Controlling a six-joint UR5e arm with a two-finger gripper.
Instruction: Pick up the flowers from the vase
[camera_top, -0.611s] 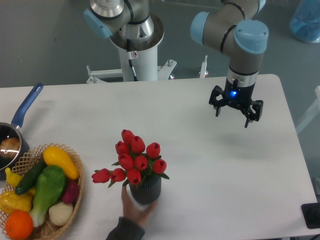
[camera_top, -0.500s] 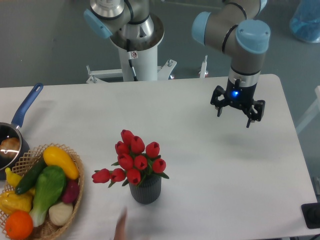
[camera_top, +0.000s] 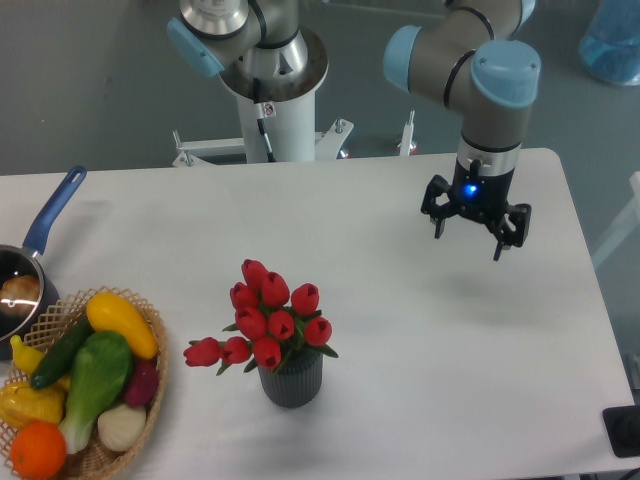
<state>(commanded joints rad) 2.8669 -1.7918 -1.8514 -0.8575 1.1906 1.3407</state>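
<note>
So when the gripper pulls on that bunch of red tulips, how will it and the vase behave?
The bunch of red tulip buds probably flexes: thin stems, one bud drooping sideways. The small dark grey ribbed vase looks light and narrow, so it may lift or tip.

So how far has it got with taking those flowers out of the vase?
Nothing looks done yet: the flowers are in the vase. The gripper is open and empty, hanging above the table well off to the right of them. Reaching over, grasping and lifting are all left.
</note>
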